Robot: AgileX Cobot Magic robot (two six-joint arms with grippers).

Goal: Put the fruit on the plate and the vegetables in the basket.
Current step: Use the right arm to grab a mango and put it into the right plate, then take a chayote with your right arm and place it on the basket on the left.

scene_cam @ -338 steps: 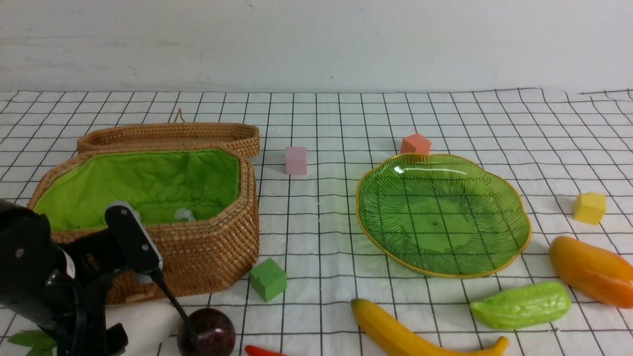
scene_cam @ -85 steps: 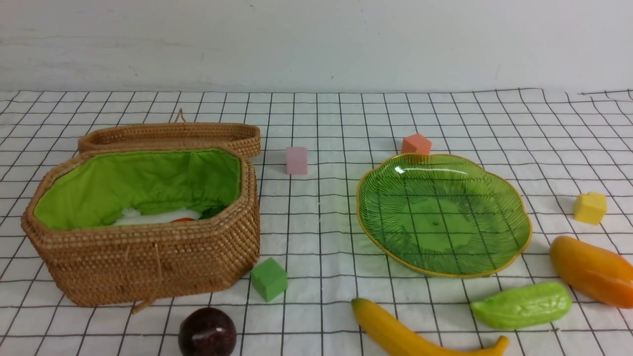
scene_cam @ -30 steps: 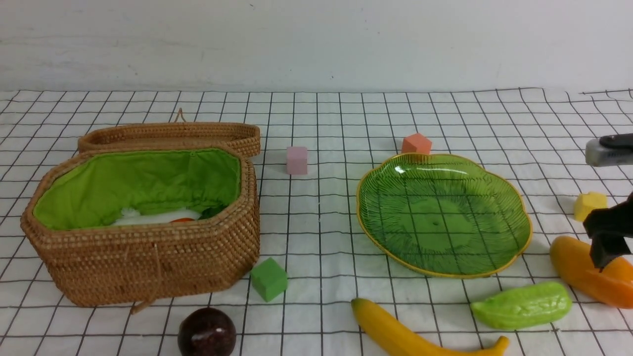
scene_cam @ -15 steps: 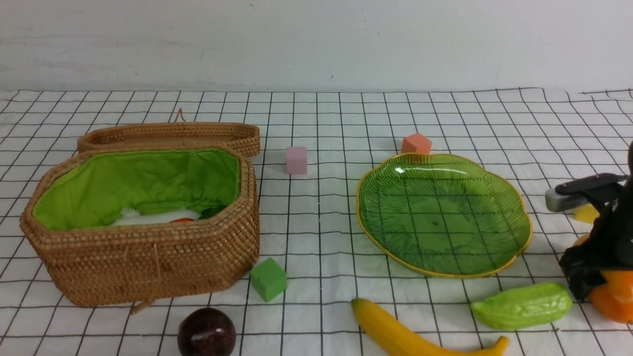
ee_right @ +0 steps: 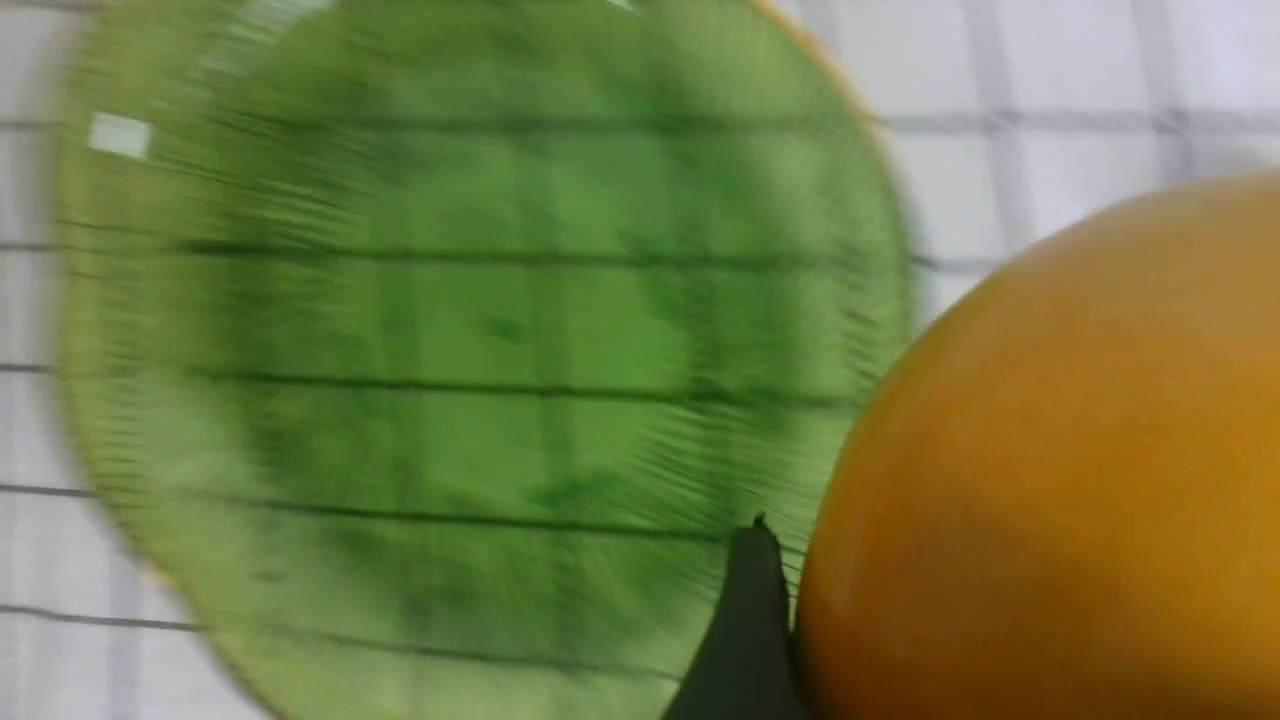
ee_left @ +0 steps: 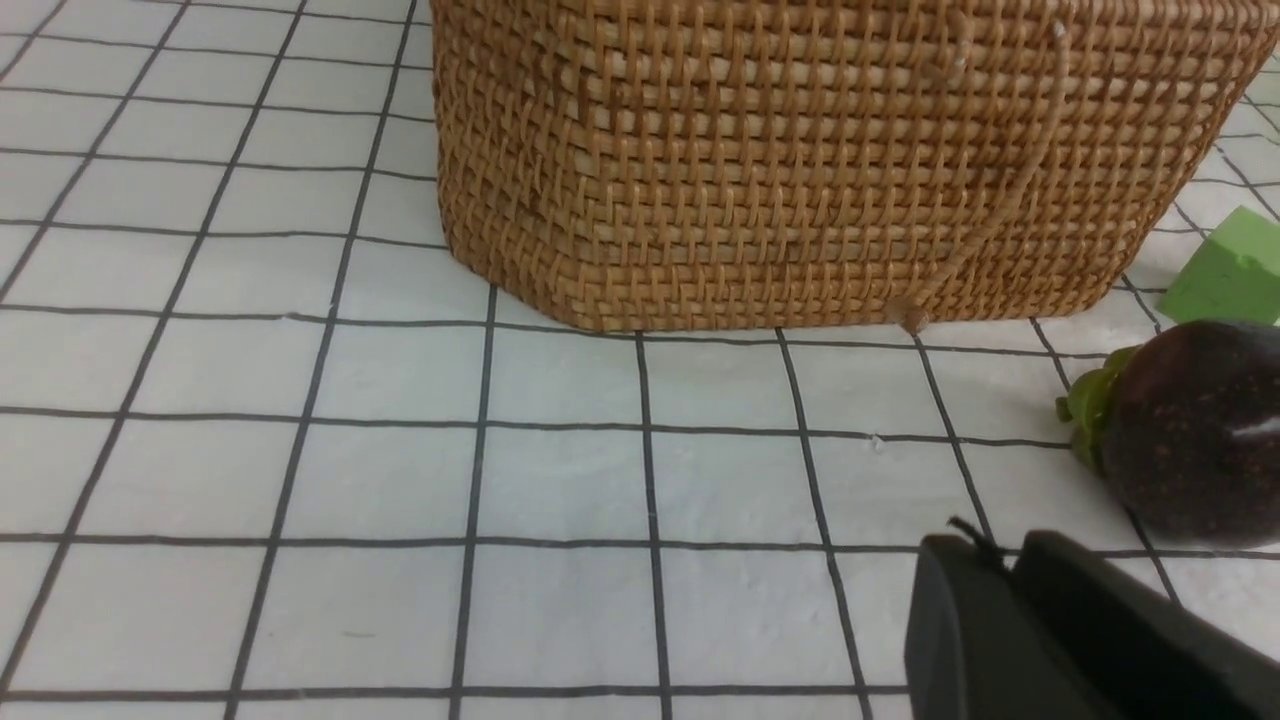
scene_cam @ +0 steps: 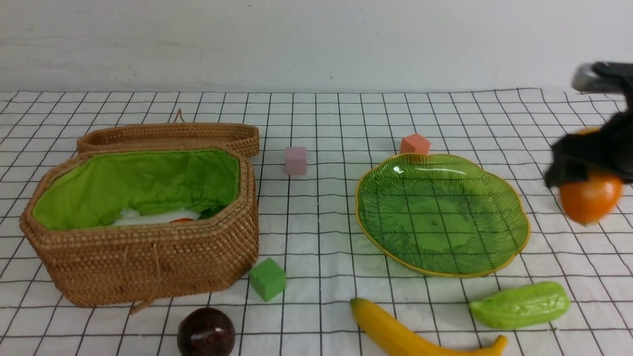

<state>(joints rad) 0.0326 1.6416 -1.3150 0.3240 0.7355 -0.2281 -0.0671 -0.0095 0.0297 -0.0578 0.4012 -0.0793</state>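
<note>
My right gripper is shut on the orange-yellow mango, holding it in the air just right of the green glass plate. In the right wrist view the mango fills the frame beside one dark finger, with the plate blurred to the left. The banana and the bumpy green gourd lie near the front edge. The maroon fruit sits in front of the wicker basket, which holds the white vegetable and the chili. My left gripper is shut and empty, close to the maroon fruit.
A green cube stands by the basket's front right corner. A pink cube and an orange cube sit further back. The basket's lid lies open behind it. A white checked cloth covers the table.
The right gripper came in from the right, closed on the mango and lifted it off the cloth. The left arm has not moved within the last second.
</note>
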